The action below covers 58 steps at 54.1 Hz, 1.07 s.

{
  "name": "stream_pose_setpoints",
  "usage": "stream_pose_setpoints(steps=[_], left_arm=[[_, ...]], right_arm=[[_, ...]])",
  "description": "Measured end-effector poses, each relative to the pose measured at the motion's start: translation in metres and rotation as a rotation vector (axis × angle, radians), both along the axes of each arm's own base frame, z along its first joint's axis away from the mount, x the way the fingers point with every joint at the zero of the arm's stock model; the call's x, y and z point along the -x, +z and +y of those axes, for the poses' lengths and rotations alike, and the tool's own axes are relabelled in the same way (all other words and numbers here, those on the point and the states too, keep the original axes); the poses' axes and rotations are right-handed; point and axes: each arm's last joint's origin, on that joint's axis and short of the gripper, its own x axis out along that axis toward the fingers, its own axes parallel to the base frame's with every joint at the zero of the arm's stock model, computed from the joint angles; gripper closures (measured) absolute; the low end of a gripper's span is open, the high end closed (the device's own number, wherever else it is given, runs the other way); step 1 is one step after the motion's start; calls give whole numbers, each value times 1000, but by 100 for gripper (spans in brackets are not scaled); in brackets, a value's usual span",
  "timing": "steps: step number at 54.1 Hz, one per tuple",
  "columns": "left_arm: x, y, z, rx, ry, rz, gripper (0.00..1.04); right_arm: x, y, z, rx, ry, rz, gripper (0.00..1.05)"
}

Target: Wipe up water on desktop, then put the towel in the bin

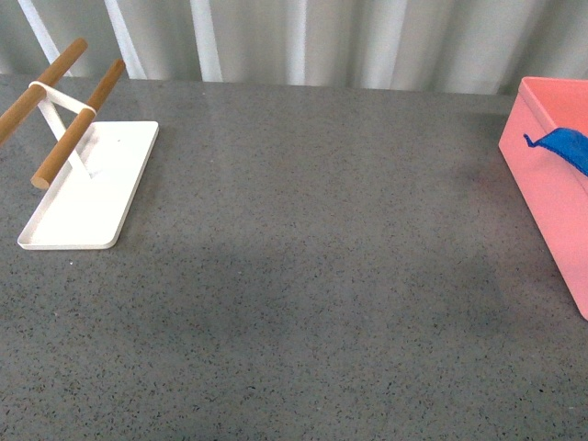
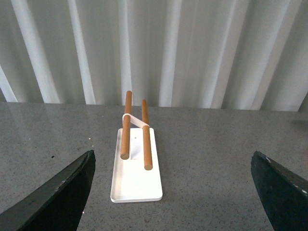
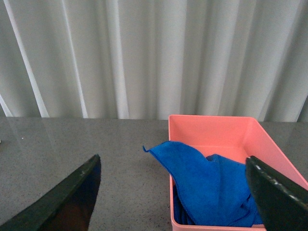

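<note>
Towel in the bin, one corner over the rim

The towel [image 3: 211,185] lies mostly inside the bin [image 3: 269,139] at the worktop's [image 1: 303,276] 3 o'clock edge, a corner draped over the wall toward 9 o'clock. The right claw [image 3: 173,202] is the nearer one, spread wide and empty, with the towel straight ahead at 12 o'clock. The left claw [image 2: 173,192], also wide and empty, faces the white rack [image 2: 136,168].

Surface [image 1: 303,276]: dark grey, stone-like, finely speckled black and white, smooth with a faint sheen.
Bin [image 3: 269,139]: salmon-pink plastic, smooth, matt walls.
Towel [image 3: 211,187]: royal-blue fluffy cloth with a stitched edge.
Tray [image 2: 137,185]: white, smooth, slightly glossy.
Rods [image 2: 146,134]: brown wood, matt.
Curtain [image 2: 192,48]: pale pleated fabric.
</note>
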Motion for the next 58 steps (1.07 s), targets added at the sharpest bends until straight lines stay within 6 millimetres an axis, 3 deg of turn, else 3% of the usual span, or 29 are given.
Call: stream_pose_setpoints(steps=[3, 58], left_arm=[[0, 0, 0, 0, 0, 0, 7], [0, 0, 0, 0, 0, 0, 7]], right_arm=[[0, 0, 0, -2, 0, 0, 5], [0, 0, 0, -4, 0, 0, 7]])
